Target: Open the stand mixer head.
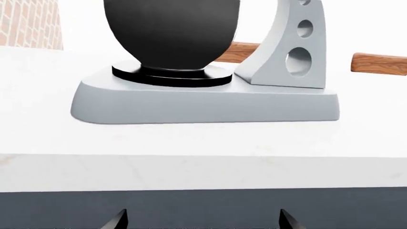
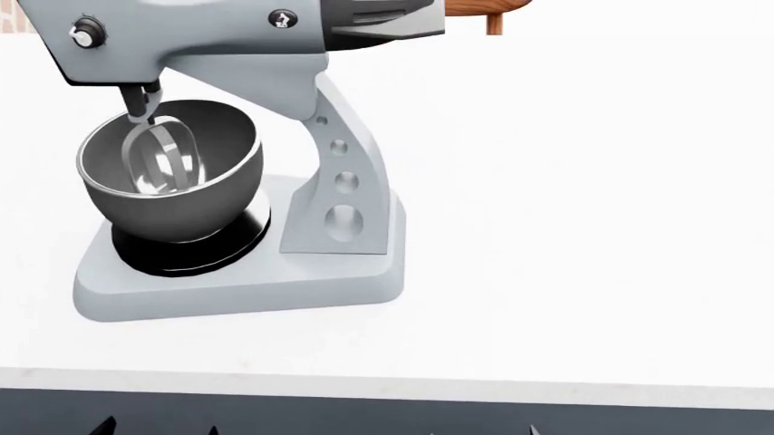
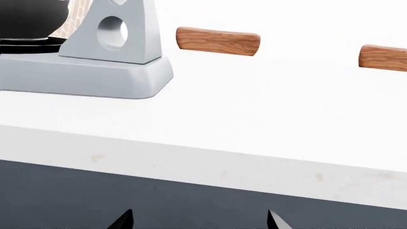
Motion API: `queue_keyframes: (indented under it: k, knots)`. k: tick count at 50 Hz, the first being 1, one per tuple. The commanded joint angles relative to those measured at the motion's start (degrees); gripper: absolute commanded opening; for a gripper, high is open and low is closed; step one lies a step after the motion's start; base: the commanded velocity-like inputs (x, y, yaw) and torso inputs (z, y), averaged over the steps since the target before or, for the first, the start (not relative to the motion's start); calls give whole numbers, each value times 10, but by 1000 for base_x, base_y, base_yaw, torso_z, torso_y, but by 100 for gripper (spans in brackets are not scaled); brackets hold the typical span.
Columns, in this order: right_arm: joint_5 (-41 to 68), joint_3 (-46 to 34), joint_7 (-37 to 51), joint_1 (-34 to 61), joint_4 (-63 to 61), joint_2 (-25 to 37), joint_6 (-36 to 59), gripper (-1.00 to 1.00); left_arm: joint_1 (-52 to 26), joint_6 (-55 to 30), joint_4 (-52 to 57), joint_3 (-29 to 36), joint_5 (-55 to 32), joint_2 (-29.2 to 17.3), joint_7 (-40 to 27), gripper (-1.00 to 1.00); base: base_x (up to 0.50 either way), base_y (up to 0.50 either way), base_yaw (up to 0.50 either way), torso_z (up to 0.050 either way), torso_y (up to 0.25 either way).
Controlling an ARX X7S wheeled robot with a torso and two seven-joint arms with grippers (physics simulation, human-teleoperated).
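Observation:
The stand mixer head [image 2: 217,41] is a long light-grey housing at the top left of the head view, lying level over the steel bowl [image 2: 169,168]. It has a small round knob [image 2: 85,34], a black emblem [image 2: 282,18], a dark ribbed rear cap [image 2: 387,18] and a metal beater [image 2: 158,149] hanging in the bowl. The head is out of both wrist views. My left gripper [image 1: 202,222] is open and empty, below the counter's front edge, facing the mixer base [image 1: 203,102]. My right gripper [image 3: 198,222] is open and empty, also below the edge, right of the base [image 3: 89,71].
The mixer's grey neck with round holes [image 2: 339,181] rises from the base on a white counter [image 2: 581,227] with a dark front [image 2: 387,412]. Wooden pieces [image 3: 218,41] [image 3: 383,57] show behind the counter. A brick wall [image 1: 28,24] stands far back.

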Motion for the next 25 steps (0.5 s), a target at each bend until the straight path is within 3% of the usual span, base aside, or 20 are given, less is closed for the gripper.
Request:
queue_keyframes:
  k: [1, 15, 21, 25]
  knots:
    - [-2, -6, 9, 3, 4, 3, 5, 100, -1, 0, -3, 5, 0, -3, -7, 100, 0, 0, 0, 0, 0]
    - [5, -7, 16, 6, 1, 6, 10, 100, 8, -19, 30, 12, -1, -8, -24, 100, 0, 0, 0, 0, 0]
    - [3, -9, 20, 6, 4, 9, 9, 100, 11, -197, 235, 8, -25, -40, -84, 100, 0, 0, 0, 0, 0]
    - [3, -12, 20, 5, 1, 10, 8, 100, -34, -352, 395, -27, -83, -62, -134, 100, 0, 0, 0, 0, 0]
